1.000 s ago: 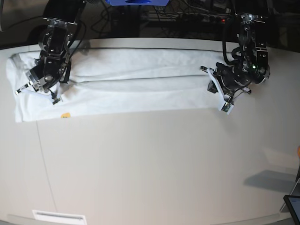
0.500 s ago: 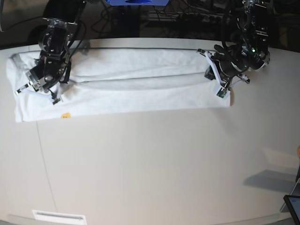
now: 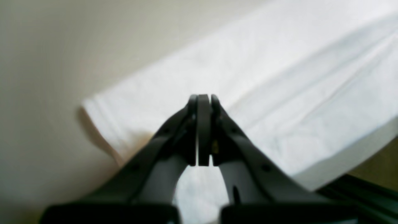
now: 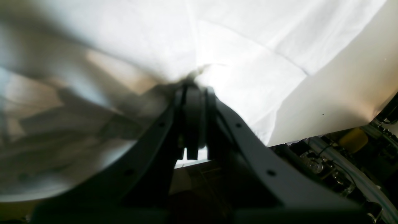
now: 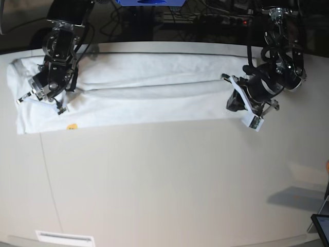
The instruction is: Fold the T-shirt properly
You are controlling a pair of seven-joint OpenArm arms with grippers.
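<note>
The T-shirt (image 5: 144,98) lay folded into a long white band across the far part of the table (image 5: 169,185). My left gripper (image 3: 203,102) hung over the band's end on the base view's right, near a corner of the cloth; its jaws were pressed fully together, with nothing between them. My right gripper (image 4: 194,90) stood at the opposite end, jaws nearly closed, tips pinching a puckered fold of the white fabric.

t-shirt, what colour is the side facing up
Plain white; the T-shirt shows it best in the base view.
</note>
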